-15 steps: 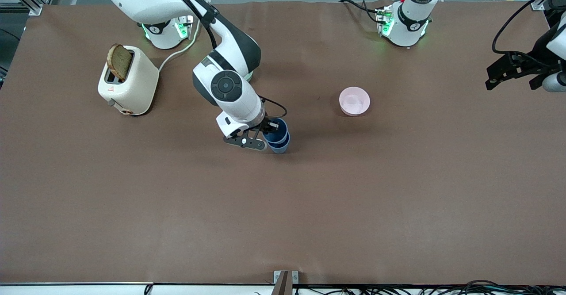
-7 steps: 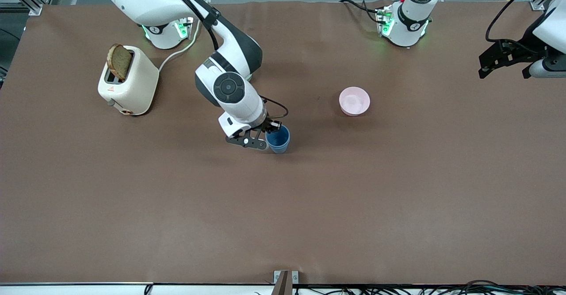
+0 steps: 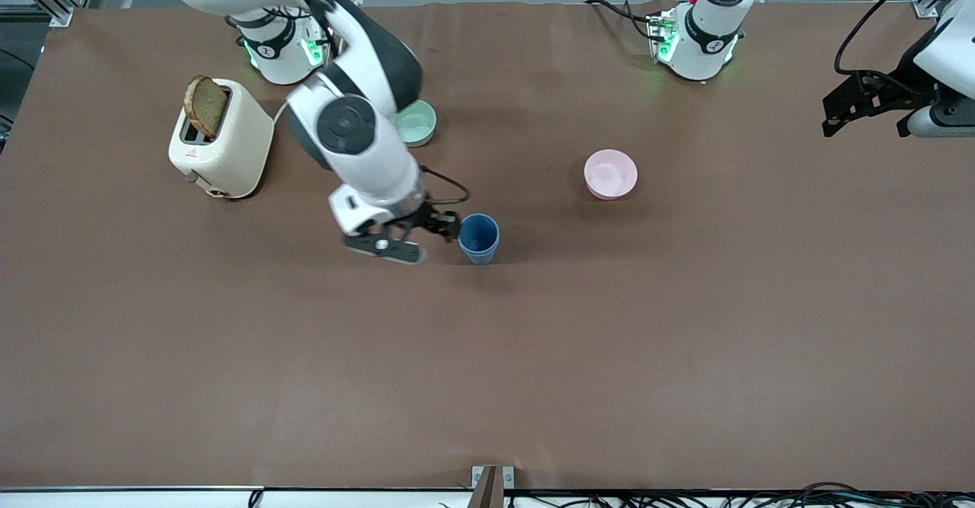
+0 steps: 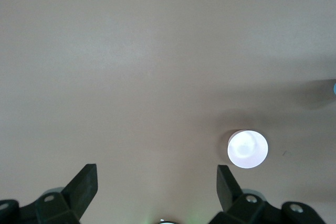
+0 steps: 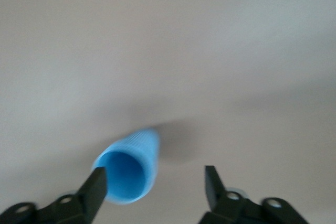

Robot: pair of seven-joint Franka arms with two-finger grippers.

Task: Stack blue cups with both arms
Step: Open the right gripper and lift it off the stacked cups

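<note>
The two blue cups [image 3: 478, 238] stand upright near the table's middle, one nested inside the other, so they read as a single tumbler. My right gripper [image 3: 445, 226] is open and empty, just beside the stack toward the right arm's end of the table. In the right wrist view the cups [image 5: 128, 174] lie close to one finger, with my right gripper [image 5: 152, 182] wide open and not touching them. My left gripper [image 3: 864, 104] is open and empty, held up over the left arm's end of the table. It also shows open in the left wrist view [image 4: 156, 182].
A pink bowl [image 3: 610, 174] sits between the cups and the left arm's base, and shows in the left wrist view [image 4: 248, 149]. A mint-green bowl [image 3: 417, 122] lies by the right arm. A cream toaster [image 3: 221, 142] with a bread slice stands at the right arm's end.
The right gripper lowered the held cup into the other, opened, and drew back toward the right arm's end, uncovering the mint-green bowl. The left gripper shifted slightly toward its base.
</note>
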